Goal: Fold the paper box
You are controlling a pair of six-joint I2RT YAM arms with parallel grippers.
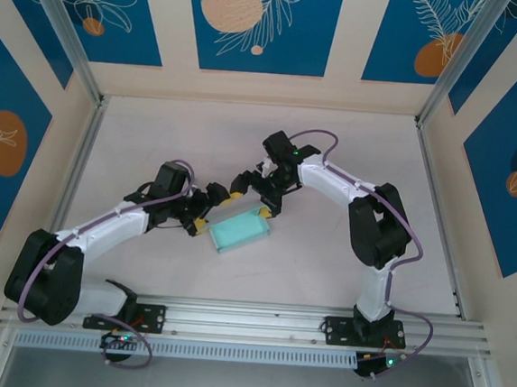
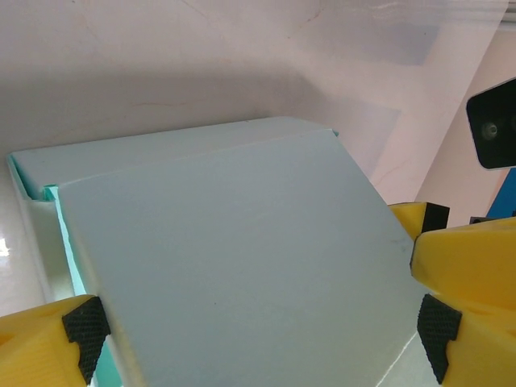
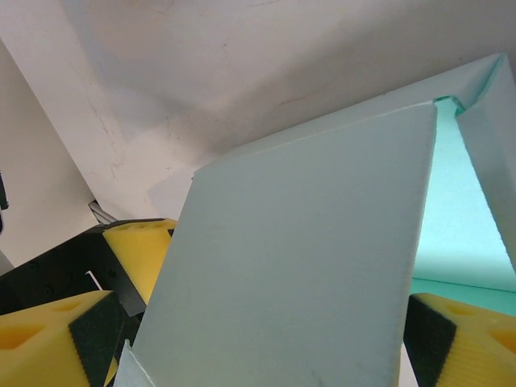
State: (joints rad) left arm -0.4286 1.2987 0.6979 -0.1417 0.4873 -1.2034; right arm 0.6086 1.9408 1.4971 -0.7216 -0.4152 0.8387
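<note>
Top external view: the paper box lies on the pale matte table between the two arms, a small mint-blue rectangle of thin card with its open side up. My left gripper sits at its left end and my right gripper at its far right corner. On the left wrist camera a smooth, flat panel slopes up between yellow fingers tipped with black ribbed pads — jaws spread wide, one to each side. The right wrist camera shows the same: a creased flap with crisp edges, the jaws spread wide either side, brighter mint inside the box.
</note>
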